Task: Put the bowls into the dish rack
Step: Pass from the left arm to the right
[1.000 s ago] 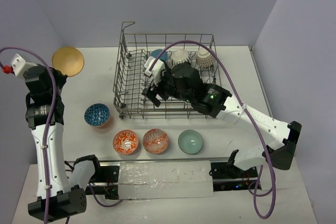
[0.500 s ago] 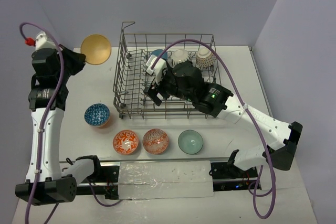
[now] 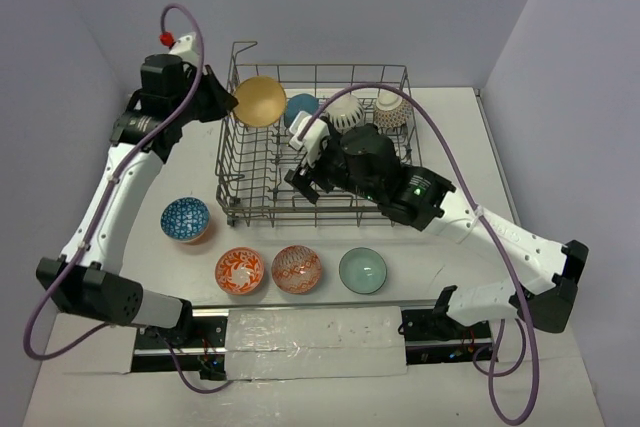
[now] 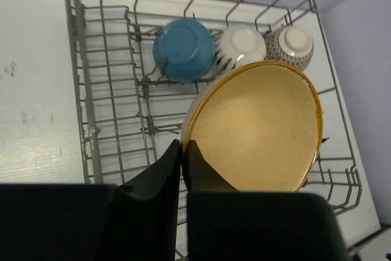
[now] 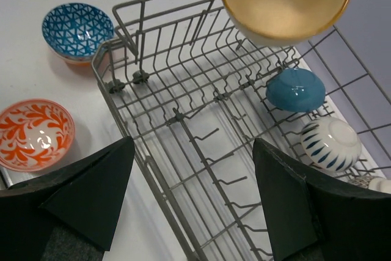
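My left gripper (image 3: 228, 99) (image 4: 182, 145) is shut on the rim of a tan bowl (image 3: 259, 100) (image 4: 256, 126) (image 5: 284, 1), holding it tilted above the back left of the grey wire dish rack (image 3: 225, 179) (image 4: 73, 29) (image 5: 157, 183). Along the rack's back row rest a teal bowl (image 3: 300, 107) (image 4: 183, 50) (image 5: 295, 90), a white striped bowl (image 3: 345, 109) (image 5: 330, 143) and a brown-patterned bowl (image 3: 390, 112). Over the rack's tines my right gripper (image 3: 300, 159) (image 5: 193, 143) hangs open, holding nothing.
On the table in front of the rack sit a blue-white patterned bowl (image 3: 185, 218) (image 5: 77, 30), two orange-red patterned bowls (image 3: 240, 270) (image 3: 296, 268) and a pale green bowl (image 3: 362, 269). The right arm's purple cable arches over the rack.
My left arm has swung right, carrying the tan bowl from above the table's far left to over the rack's back left corner. The right arm has barely moved.
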Robot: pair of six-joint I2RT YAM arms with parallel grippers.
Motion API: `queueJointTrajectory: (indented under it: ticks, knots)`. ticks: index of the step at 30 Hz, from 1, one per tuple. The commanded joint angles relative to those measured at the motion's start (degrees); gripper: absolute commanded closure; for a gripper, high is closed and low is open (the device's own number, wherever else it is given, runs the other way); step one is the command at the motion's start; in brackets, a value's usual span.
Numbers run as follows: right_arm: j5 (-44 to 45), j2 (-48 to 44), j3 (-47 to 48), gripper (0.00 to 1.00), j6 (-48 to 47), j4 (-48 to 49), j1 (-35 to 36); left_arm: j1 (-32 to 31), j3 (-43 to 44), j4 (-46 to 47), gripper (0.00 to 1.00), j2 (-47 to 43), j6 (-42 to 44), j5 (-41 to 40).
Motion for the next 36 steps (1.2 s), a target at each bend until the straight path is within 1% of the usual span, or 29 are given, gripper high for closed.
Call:
queueJointTrajectory:
  ticks: [1, 5, 6, 8, 9, 11, 14, 16, 21, 27, 36]
  knots:
    - [1.17, -3.88, -2.22, 0.15, -4.05, 3.36, -0.68, -1.51, 5.64, 1.54, 1.00, 2.38, 4.13, 3.42]
    - [-4.44, -6.78, -3.54, 0.16, -5.55, 3.89, -2.35, -2.03, 7.14, 0.40, 1.00, 5.19, 6.07, 5.88]
    - [-8.63, -8.35, -3.90, 0.17, -5.73, 4.33, -3.22, -2.12, 7.23, 0.31, 1.00, 5.98, 6.51, 6.41]
    - [-12.96, -9.77, -5.48, 0.17, -6.43, 6.17, -4.10, -2.30, 7.23, -0.05, 1.00, 6.69, 7.04, 7.55]
    - [-17.16, -10.38, -5.92, 0.17, -6.52, 6.62, -5.50, -2.39, 7.32, -0.22, 1.00, 7.39, 7.47, 8.95]
    - [-20.17, -9.95, -5.22, 0.17, -6.52, 6.18, -6.91, -2.47, 7.67, -1.36, 1.00, 8.62, 8.18, 10.62]
    - [-24.13, -6.09, -1.89, 0.20, -6.96, 2.85, -8.50, -2.47, 6.88, -2.16, 1.00, 9.07, 8.62, 12.03]
    - [-25.10, -4.34, 0.49, 0.21, -7.40, 0.91, -8.59, -2.47, 5.66, -1.72, 1.00, 8.80, 8.71, 13.35]
    - [-25.46, 1.29, 4.80, 0.25, -7.22, -0.50, -8.85, -2.47, 3.63, -0.93, 1.00, 8.36, 8.71, 15.29]
    - [-26.25, 6.66, 9.19, 0.25, -7.48, -1.73, -9.12, -2.56, 1.34, -0.05, 1.00, 7.48, 8.80, 16.16]
    - [-24.59, 12.46, 14.47, 0.24, -8.63, -3.66, -9.64, -2.56, 0.46, -0.31, 1.00, 6.96, 9.15, 16.34]
